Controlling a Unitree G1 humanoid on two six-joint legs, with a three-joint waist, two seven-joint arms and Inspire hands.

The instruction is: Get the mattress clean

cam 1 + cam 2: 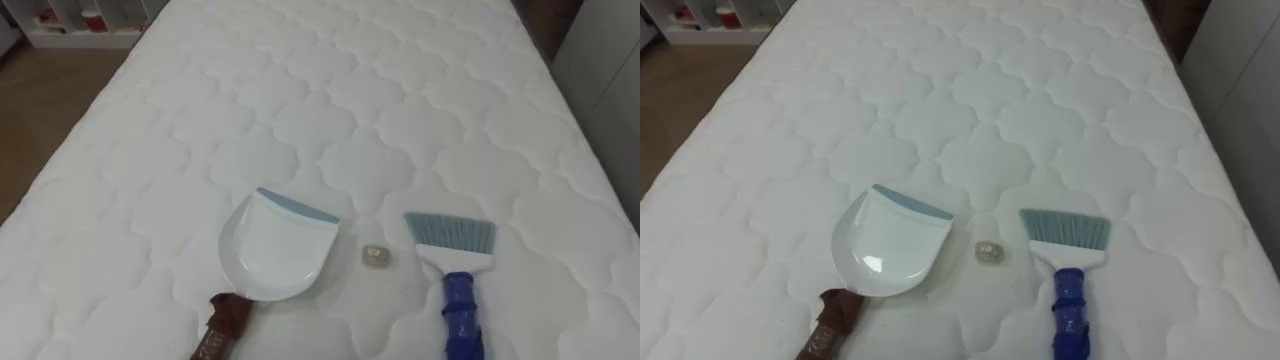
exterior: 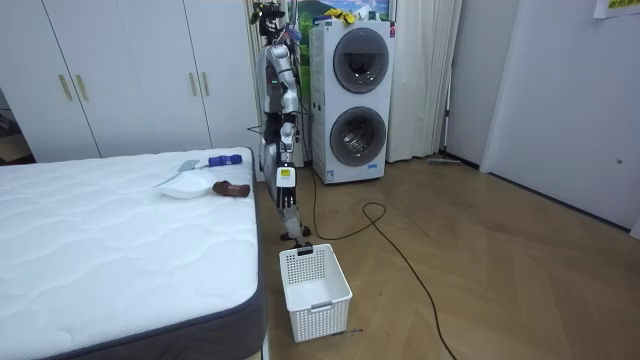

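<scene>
Room view shows a wood floor (image 2: 480,260), one white wardrobe (image 2: 130,70) behind one quilted bed (image 2: 100,230), and two stacked washers (image 2: 355,100) beyond the bed's end, where the robot stands, left hand (image 2: 287,197) hanging open. One white basket (image 2: 315,290) sits off the bed's corner. On the bed's end lie one dustpan (image 1: 272,245), one blue brush (image 1: 452,250) and one small scrap (image 1: 375,256).

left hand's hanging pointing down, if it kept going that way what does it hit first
The left hand hangs pointing down beside the bed, so likely the wooden floor first. The white basket looks nearer the camera, off that line, though depth is unclear.
</scene>
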